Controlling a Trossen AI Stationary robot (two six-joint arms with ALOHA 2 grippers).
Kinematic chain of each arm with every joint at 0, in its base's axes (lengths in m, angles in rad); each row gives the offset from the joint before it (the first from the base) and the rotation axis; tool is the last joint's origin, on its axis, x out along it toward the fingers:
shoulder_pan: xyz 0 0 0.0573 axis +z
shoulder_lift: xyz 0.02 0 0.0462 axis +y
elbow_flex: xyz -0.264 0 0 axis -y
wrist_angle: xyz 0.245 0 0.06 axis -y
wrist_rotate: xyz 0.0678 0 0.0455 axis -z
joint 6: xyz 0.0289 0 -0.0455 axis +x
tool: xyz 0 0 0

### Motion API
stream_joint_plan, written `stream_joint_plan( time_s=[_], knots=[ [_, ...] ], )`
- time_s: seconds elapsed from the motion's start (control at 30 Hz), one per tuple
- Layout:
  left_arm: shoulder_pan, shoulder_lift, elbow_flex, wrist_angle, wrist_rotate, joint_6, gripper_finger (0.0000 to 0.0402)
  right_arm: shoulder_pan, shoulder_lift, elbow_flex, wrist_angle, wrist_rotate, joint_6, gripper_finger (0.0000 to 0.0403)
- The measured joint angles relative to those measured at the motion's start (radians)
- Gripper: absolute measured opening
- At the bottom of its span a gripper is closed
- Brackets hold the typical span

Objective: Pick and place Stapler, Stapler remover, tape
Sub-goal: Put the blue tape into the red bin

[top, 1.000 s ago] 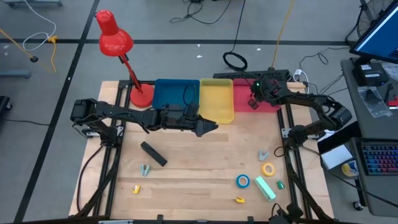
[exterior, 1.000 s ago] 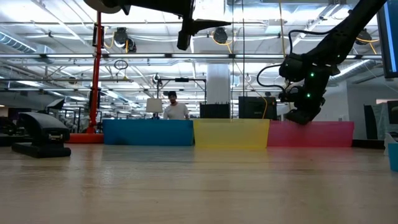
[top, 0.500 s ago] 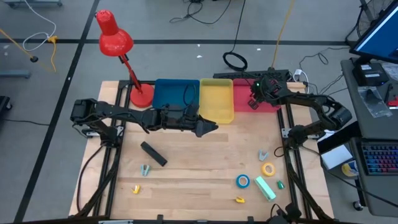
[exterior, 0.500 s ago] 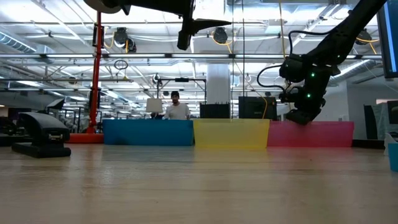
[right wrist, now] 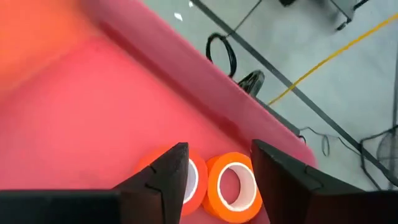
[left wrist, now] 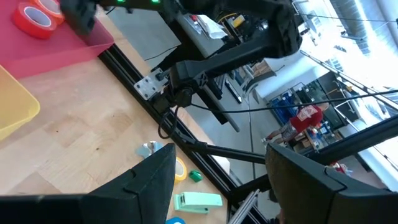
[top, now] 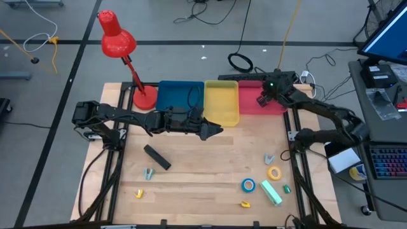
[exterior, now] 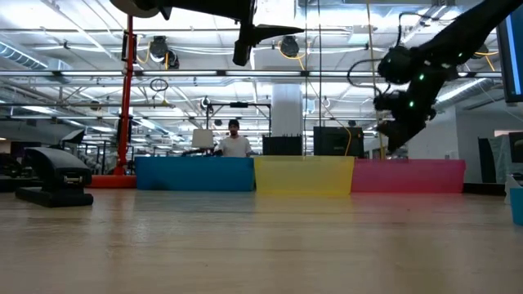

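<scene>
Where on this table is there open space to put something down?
Bare wood lies mid-table, between the black stapler and the grey remover. The front right is crowded: yellow tape, blue tape, green stapler. The pink bin holds two tape rolls.

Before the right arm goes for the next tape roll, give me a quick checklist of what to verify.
1. Right pincer empty, fingers apart above the pink bin: ok.
2. Orange roll and red roll lying inside the pink bin: ok.
3. Yellow roll and blue roll free on the table near the right arm: ok.
4. Grey claw piece lies close beside the yellow roll, so grasp room is tight: cannot tell.
5. Left pincer open, hovering at mid-table, clear of those rolls: ok.
</scene>
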Motion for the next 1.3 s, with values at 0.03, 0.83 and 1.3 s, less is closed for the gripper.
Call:
stream_joint_plan(
  time_s=[0.03,0.83,1.3],
  knots=[
    [0.000,0.000,0.000,0.000,0.000,0.000,0.0246,0.010,-0.036,0.000,-0.020,-0.004,0.011,0.0170],
    [-0.019,0.000,0.000,-0.036,0.186,0.142,0.0246,0.432,-0.641,0.000,-0.488,-0.850,0.661,0.0143],
    [-0.114,0.000,0.000,-0.113,0.188,0.197,0.0246,0.598,-0.646,0.000,-0.458,-0.819,0.895,0.0144]
  ],
)
